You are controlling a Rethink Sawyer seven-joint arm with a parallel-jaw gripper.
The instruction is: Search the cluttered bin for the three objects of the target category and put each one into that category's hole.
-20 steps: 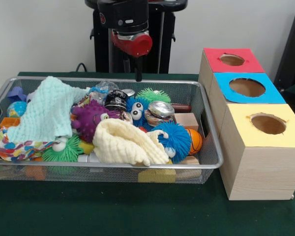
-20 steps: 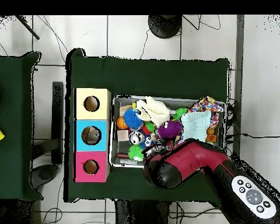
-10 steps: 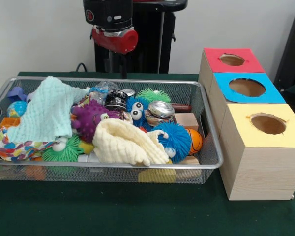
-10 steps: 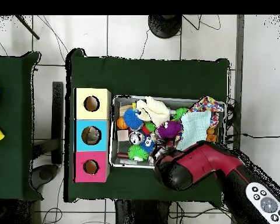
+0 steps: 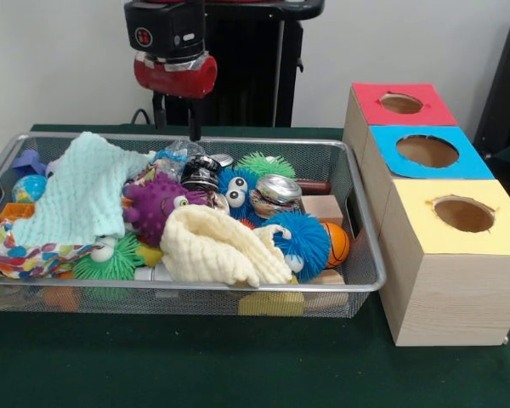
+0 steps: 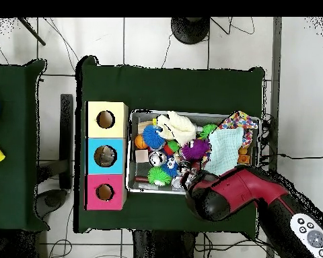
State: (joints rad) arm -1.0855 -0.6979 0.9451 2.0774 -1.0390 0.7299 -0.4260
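Currently I am holding my tool point(image 5: 175, 127) above the far rim of the wire bin point(image 5: 367, 246), its two fingers parted and gripping nothing. Candidate targets are lying mid-bin: a crushed can point(image 5: 276, 191) beside the blue fuzzy toy point(image 5: 235, 187), with a dark can point(image 5: 201, 172) just behind. For a clean pick, I am judging a vertical descent onto an exposed can, clear of the cream cloth point(image 5: 217, 246).

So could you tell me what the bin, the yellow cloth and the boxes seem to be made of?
Bin: silvery wire mesh, contents visible through its walls. Yellow cloth: soft textured fabric, perhaps muslin, lying in folds. Boxes: pale wood, grain showing, with matte coloured tops, possibly paper.
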